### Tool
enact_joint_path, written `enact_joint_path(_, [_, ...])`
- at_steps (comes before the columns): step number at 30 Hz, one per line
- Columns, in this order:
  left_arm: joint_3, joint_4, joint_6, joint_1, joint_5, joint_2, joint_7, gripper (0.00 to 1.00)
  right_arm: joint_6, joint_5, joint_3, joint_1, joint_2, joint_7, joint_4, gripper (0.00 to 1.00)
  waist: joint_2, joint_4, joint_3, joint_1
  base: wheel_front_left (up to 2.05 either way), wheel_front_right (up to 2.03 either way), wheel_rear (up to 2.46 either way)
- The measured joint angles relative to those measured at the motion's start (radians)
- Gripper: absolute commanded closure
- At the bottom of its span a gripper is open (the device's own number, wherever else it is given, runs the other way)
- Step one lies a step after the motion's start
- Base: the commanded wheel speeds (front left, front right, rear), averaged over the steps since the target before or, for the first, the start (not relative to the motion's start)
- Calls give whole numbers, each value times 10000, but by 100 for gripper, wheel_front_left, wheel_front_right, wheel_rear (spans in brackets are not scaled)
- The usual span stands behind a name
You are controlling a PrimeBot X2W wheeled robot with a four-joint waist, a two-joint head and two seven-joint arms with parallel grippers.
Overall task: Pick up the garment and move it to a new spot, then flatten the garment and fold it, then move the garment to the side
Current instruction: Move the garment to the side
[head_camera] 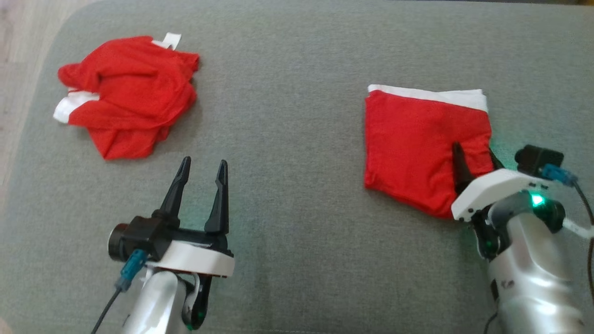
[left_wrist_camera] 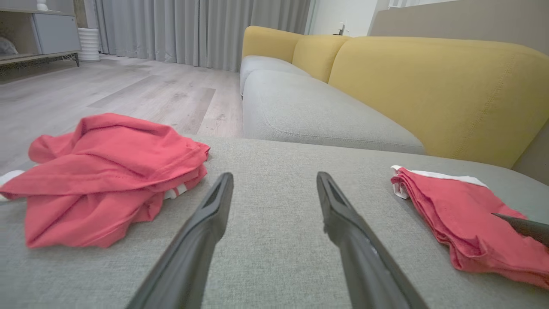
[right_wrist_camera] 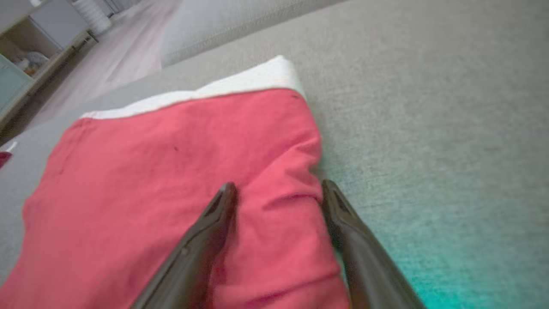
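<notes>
A folded red garment (head_camera: 417, 139) with a white band along its far edge lies flat on the right of the grey cushion (head_camera: 287, 116). My right gripper (head_camera: 474, 149) is open at its near right corner. In the right wrist view the fingers straddle the folded garment's (right_wrist_camera: 171, 171) right edge, one fingertip (right_wrist_camera: 227, 193) over the cloth and the other beside it. A second red garment (head_camera: 130, 93) lies crumpled at the far left. My left gripper (head_camera: 204, 162) is open and empty over bare cushion, short of that crumpled garment (left_wrist_camera: 107, 176), with the folded one (left_wrist_camera: 454, 219) to its right.
The cushion's rounded left edge drops to a wooden floor (head_camera: 14, 55). In the left wrist view a grey sofa seat (left_wrist_camera: 309, 111) with yellow back cushions (left_wrist_camera: 429, 86) lies beyond, with curtains (left_wrist_camera: 193, 30) and a low cabinet (left_wrist_camera: 47, 30) farther off.
</notes>
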Motion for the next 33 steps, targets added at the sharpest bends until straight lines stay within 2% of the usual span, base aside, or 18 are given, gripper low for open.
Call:
enact_joint_path(3, [-75, 6, 2, 4, -12, 0, 0, 0, 0, 25, 190, -312, -88, 360, 431, 0, 0, 157, 99, -3, 0, 0, 0])
enact_joint_path(4, [-121, 6, 2, 4, -12, 0, 0, 0, 0, 25, 215, -453, -153, 462, 554, 43, 0, 187, 115, -2, 0, 0, 0])
enact_joint_path(5, [-148, 10, 2, 5, -12, 0, 0, 0, 0, 35, 253, -574, -207, 506, 665, 95, 0, 203, 116, -1, 0, 0, 0])
enact_joint_path(6, [-157, 10, 2, 5, -12, 0, 0, 0, 0, 38, 318, -664, -242, 529, 757, 100, 0, 209, 105, -1, 0, 0, 0])
enact_joint_path(13, [-69, 38, 21, 82, -10, -2, 0, 0, 0, -382, 1494, -661, -441, 58, 1170, 100, 0, -113, -332, -2, 0, 0, 0])
enact_joint_path(18, [153, 12, 33, 364, -4, 0, 0, 0, 0, -1020, 2568, -663, -1124, 44, 903, 100, 0, -580, -674, -3, 0, 0, 0])
enact_joint_path(20, [165, -27, 52, 419, 0, 0, 0, 0, 2, -1235, 2963, -669, -1582, 104, 621, 100, 0, -779, -747, -3, 0, 0, 0])
enact_joint_path(21, [167, -102, 59, 420, 0, 0, 0, 0, 0, -1360, 3300, -669, -2132, 293, 330, 100, 0, -937, -769, -3, 0, 0, 0])
enact_joint_path(24, [169, -186, 59, 413, 4, -2, 0, 0, 0, -1532, 3789, -669, -3202, 548, -86, 100, 0, -1011, -643, -3, 0, 0, 0])
enact_joint_path(29, [205, -284, 8, 199, 19, 2, 0, 0, 2, -1505, 3988, -799, -4675, 859, -347, 100, 0, -1015, -144, -2, 0, 0, 0])
enact_joint_path(33, [153, -291, -38, -291, 19, -4, 0, 0, 2, -1712, 3678, -1260, -5764, 869, -146, 100, 0, -887, 332, -1, 0, 0, 0])
